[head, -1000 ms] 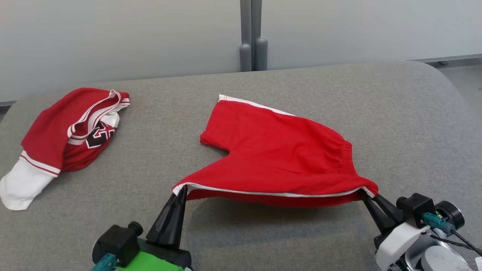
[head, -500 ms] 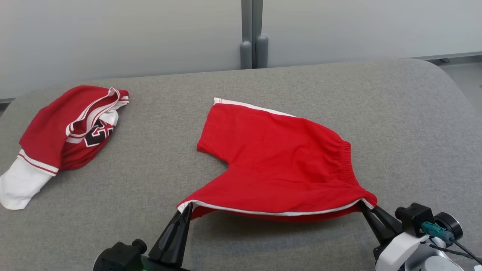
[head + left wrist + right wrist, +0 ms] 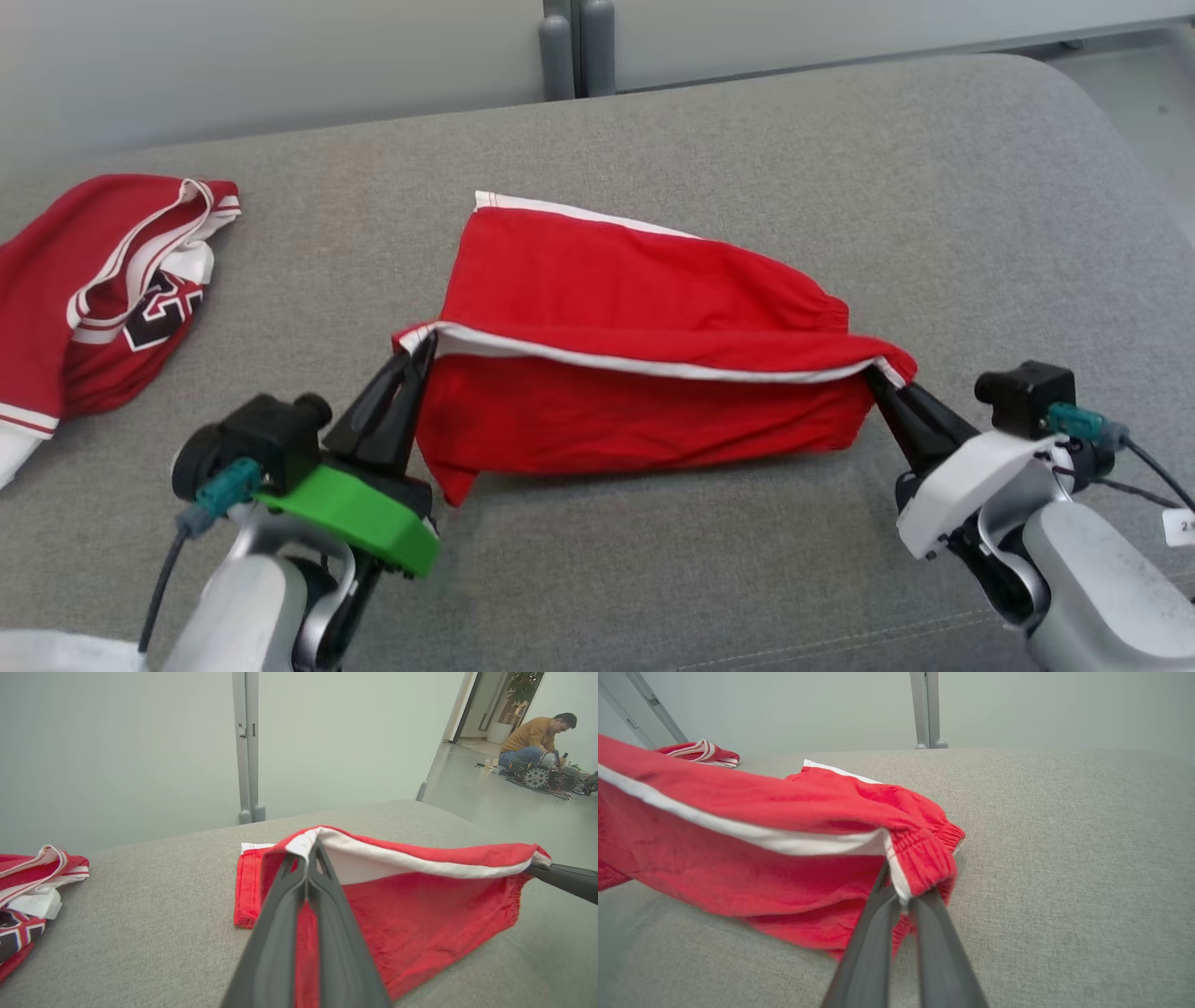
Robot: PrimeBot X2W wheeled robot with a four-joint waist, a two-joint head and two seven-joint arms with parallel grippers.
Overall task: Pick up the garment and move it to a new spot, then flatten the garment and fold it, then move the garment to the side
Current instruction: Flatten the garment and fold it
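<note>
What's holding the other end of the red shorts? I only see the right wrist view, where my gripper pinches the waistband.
Observer: The left gripper, shut on the red shorts at a leg hem corner.
Operator: What's printed on the jersey far back?
Observer: A black number edged in white, half hidden in the folds.
Operator: Is anybody around?
Observer: Yes, a person crouching on the floor far off, beside some equipment.
</note>
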